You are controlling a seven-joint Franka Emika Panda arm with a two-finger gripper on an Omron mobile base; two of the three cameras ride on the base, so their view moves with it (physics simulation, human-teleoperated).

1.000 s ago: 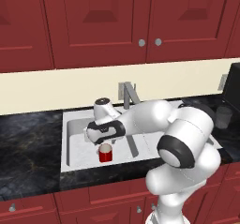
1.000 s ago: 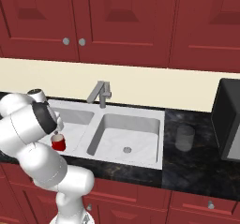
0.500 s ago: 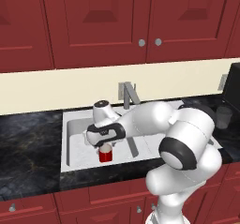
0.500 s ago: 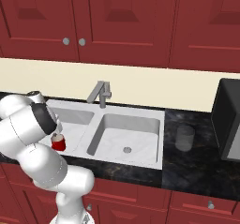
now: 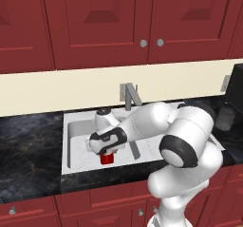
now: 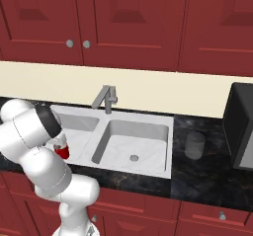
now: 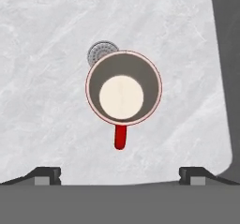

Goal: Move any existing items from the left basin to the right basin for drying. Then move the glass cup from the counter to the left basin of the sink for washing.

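While the gripper [image 7: 120,175] is hovering directly above it with jaws spread wide and holding nothing, the red cup [image 7: 123,87] is standing upright in the left basin [image 5: 76,147], beside the drain [image 7: 100,52]; contact looks absent, though depth is unclear. Nothing is finished: the right basin [image 6: 131,143] is waiting, and the glass cup [image 6: 194,145] is sitting on the counter [image 6: 207,173], right of the sink.

No text, label, brand or number is readable anywhere.
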